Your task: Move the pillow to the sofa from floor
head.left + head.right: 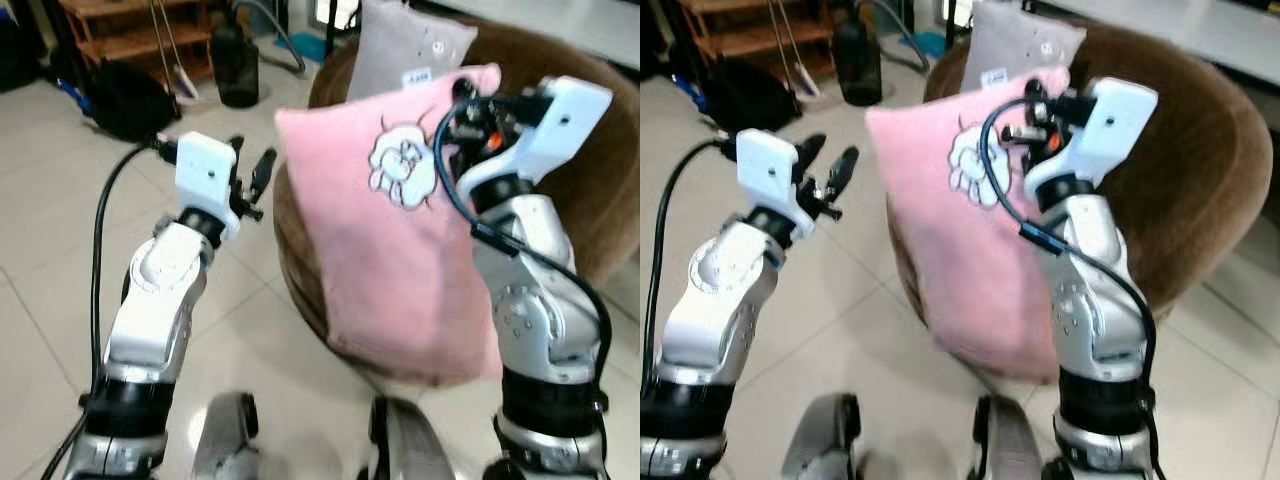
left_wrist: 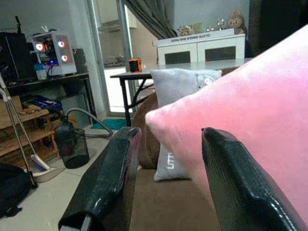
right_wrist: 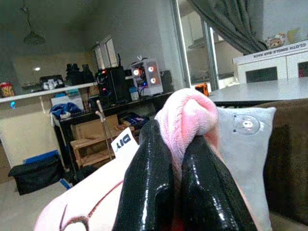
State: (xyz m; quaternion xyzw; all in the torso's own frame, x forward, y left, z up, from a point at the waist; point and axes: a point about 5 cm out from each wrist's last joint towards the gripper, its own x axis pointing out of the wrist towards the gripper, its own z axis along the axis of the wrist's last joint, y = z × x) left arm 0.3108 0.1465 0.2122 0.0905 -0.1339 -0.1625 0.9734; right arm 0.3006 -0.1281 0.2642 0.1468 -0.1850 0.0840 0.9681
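Since the pillow (image 1: 400,260) hangs limp mid-frame, it looks light and floppy; right hand (image 3: 180,159) pinches its top corner, left hand (image 2: 168,178) gapes empty beside it

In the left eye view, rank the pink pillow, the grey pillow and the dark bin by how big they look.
1. pink pillow, held up close to the camera by the right gripper
2. grey pillow, partly hidden behind it
3. dark bin
The last two clearly differ in size.
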